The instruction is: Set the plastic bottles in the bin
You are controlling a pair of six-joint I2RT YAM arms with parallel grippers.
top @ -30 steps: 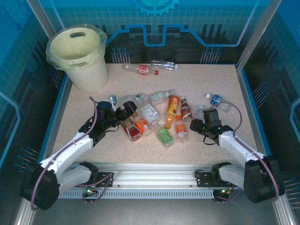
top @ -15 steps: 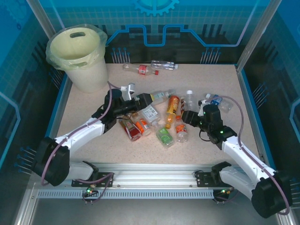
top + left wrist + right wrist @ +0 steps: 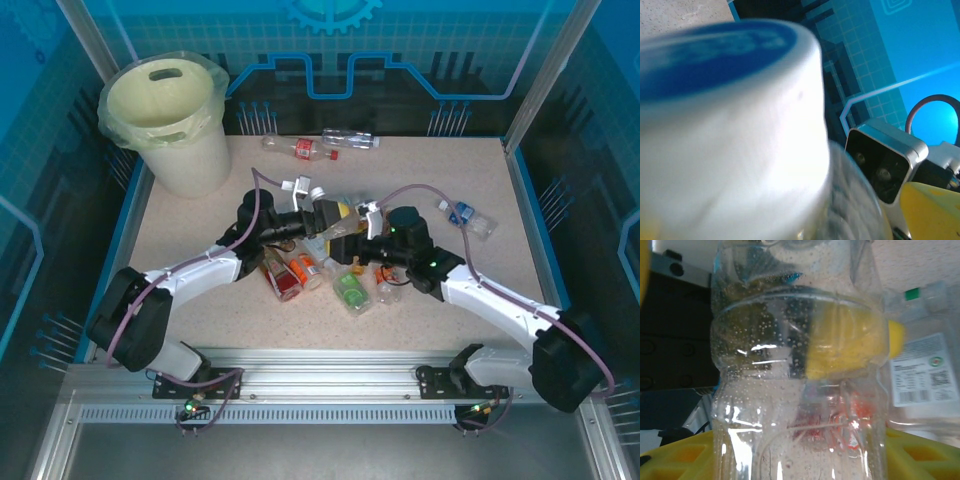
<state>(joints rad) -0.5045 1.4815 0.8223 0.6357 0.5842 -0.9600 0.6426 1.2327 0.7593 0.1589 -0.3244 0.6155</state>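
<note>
My right gripper [image 3: 357, 236] is shut on a clear plastic bottle [image 3: 338, 230] and holds it above the pile at the table's middle. In the right wrist view this bottle [image 3: 795, 380] stands between the yellow fingers [image 3: 685, 455]. My left gripper [image 3: 322, 213] is open and sits right at the bottle's capped end. The white, blue-topped cap [image 3: 730, 125] is pressed close to the left wrist camera. Several more bottles lie below, among them a green one [image 3: 350, 292] and a red one [image 3: 283, 278]. The cream bin [image 3: 190, 165] stands at the far left corner.
Two bottles [image 3: 300, 148] [image 3: 350, 138] lie by the back edge. A blue-capped bottle [image 3: 462, 215] lies to the right. A labelled bottle [image 3: 920, 370] lies on the table under the held one. Blue walls and metal posts ring the table.
The right arm lifted the clear bottle from the right side and carried it left to the centre. The left arm swung right and forward until its open gripper met the bottle's cap.
</note>
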